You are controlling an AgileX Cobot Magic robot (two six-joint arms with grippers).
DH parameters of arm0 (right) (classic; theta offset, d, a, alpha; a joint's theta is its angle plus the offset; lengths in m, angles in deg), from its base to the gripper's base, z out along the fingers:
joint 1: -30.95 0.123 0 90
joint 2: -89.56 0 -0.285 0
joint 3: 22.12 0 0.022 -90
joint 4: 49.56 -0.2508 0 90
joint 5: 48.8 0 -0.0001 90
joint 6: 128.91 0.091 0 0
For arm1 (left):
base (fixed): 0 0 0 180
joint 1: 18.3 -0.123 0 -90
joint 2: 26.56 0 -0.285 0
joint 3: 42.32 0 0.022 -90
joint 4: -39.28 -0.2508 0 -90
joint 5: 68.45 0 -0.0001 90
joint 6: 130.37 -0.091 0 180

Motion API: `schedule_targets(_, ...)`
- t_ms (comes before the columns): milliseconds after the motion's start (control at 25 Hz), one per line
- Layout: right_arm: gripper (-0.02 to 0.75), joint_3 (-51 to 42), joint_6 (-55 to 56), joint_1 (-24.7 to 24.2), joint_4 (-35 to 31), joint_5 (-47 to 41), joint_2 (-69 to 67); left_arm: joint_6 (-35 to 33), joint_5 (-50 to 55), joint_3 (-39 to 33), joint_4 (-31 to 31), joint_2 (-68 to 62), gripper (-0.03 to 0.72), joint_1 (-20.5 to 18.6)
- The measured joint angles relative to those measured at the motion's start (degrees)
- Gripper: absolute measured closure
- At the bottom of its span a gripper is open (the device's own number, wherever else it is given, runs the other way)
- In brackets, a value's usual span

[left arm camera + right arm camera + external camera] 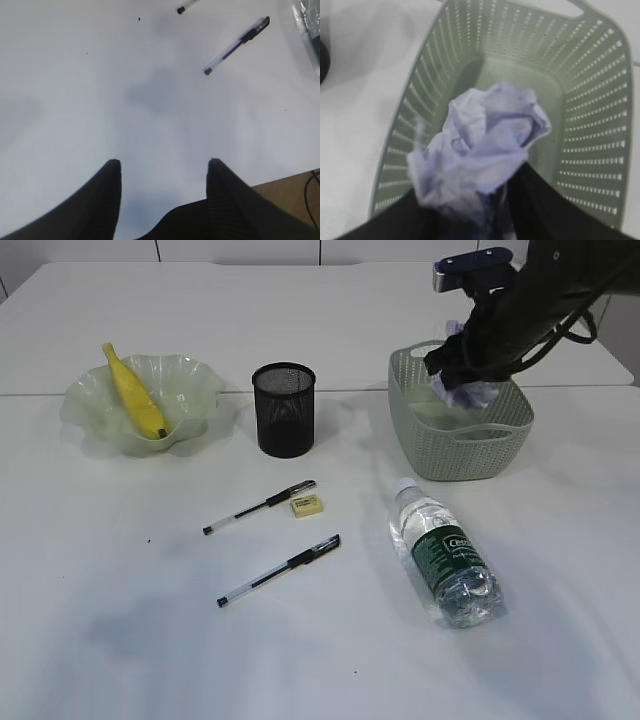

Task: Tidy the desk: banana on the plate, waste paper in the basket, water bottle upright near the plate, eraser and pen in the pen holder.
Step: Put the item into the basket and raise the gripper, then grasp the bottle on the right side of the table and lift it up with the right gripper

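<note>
My right gripper [462,383] is opening to release the crumpled waste paper [480,145], also seen in the exterior view [470,392], over the green basket [458,455], whose wall shows in the right wrist view [590,100]. The banana [135,392] lies on the green plate [195,390]. The water bottle [445,555] lies on its side in front of the basket. Two pens [260,507] [280,570] and a yellow eraser [307,505] lie in front of the black mesh pen holder [284,410]. My left gripper [162,167] is open and empty over bare table; two pens show ahead of it.
The table's front edge and a cable [310,200] show at the lower right of the left wrist view. A table seam runs behind the plate and pen holder.
</note>
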State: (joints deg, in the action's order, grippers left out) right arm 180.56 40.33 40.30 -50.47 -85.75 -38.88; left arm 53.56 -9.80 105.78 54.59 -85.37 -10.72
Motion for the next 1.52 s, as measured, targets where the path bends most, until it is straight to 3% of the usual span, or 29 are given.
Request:
schedule_targets(80,0.302,0.20,0.00,0.00,0.00,0.39,-0.38,0.00,-0.08,0.00,0.00,0.00,0.297,0.00)
schedule_targets(160,0.227,0.47,0.00,0.00,0.00,0.39,-0.36,0.00,-0.49,0.00,0.00,0.00,0.297,0.00)
schedule_targets(280,0.181,2.23,0.00,0.00,0.00,-0.06,-0.36,0.00,-1.57,0.00,0.45,0.02,0.297,0.00)
schedule_targets(600,0.172,12.10,0.21,0.00,-5.93,-18.89,-0.10,0.00,-2.52,0.00,1.23,0.02,0.297,0.00)
schedule_targets(880,0.171,13.33,4.10,0.00,-6.87,-32.22,5.26,0.00,-3.21,0.00,1.32,0.02,0.297,0.00)
schedule_targets(1160,0.193,11.62,8.76,5.98,0.91,-34.06,7.97,0.00,-3.88,0.00,1.12,0.02,0.297,0.00)
schedule_targets(1320,0.196,7.51,10.77,11.00,0.91,-34.06,7.97,0.00,-4.22,0.00,1.13,0.02,0.297,0.00)
schedule_targets(1520,0.198,2.29,12.42,11.96,0.91,-34.06,6.98,0.00,-4.22,0.00,1.13,0.02,0.297,0.00)
